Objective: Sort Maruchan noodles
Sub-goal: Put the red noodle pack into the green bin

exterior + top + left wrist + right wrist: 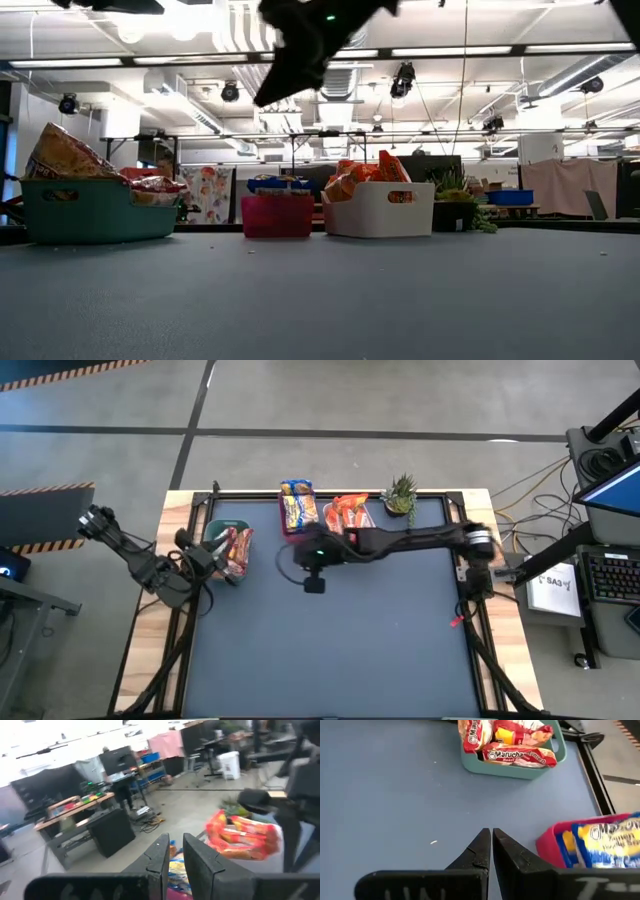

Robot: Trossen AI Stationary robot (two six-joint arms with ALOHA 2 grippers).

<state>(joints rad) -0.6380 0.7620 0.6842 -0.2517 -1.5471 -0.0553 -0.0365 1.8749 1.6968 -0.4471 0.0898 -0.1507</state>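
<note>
The right hand (492, 840) hung above the dark counter (330, 650), its two fingers pressed together with nothing between them. In the high view it sat over the counter's middle, just in front of the red bin (297, 520), with its arm stretching in from the right edge. The left hand (176, 851) also had its fingers nearly touching and carried nothing; it was raised at the left side of the counter, close beside the green bin (222, 538).

All the Maruchan noodles lay in the three bins along the far edge. The red-orange packets (520, 755) were heaped in the green bin, one leaning up over its rim. The yellow-and-blue packets (610, 840) filled the red bin. The orange packets (348, 513) stood up out of the white bin (377, 208). A small potted plant (400, 493) stood just right of the white bin.
</note>
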